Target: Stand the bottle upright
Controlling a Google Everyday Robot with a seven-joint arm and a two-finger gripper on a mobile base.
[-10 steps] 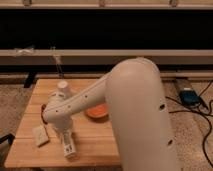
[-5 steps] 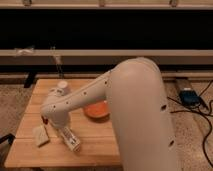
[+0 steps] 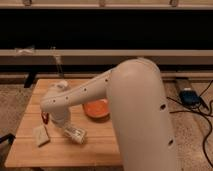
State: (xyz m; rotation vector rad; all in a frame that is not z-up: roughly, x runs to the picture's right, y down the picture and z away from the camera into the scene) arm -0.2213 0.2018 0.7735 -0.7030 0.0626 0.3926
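The robot's gripper [image 3: 65, 125] hangs low over the front left part of the wooden bench [image 3: 100, 147], its wrist bent down, presumably so it can meet the bottle [image 3: 76, 134] from above. The bottle is not upright: it is slanted, directly under and touching the gripper, so the task looks unfinished. Whether the gripper actually has hold of it cannot be told. A pale beige block [image 3: 41, 135] lies just beside the bottle on the left, and an orange bowl [image 3: 96, 108] sits near it toward the back right, so tipping the bottle up will likely need care on both sides. The bench is bare light wood on a speckled floor [image 3: 192, 130]. Behind it runs a dark wall with pale horizontal rails, and a blue device [image 3: 189, 96] with cables lies on the floor to the right
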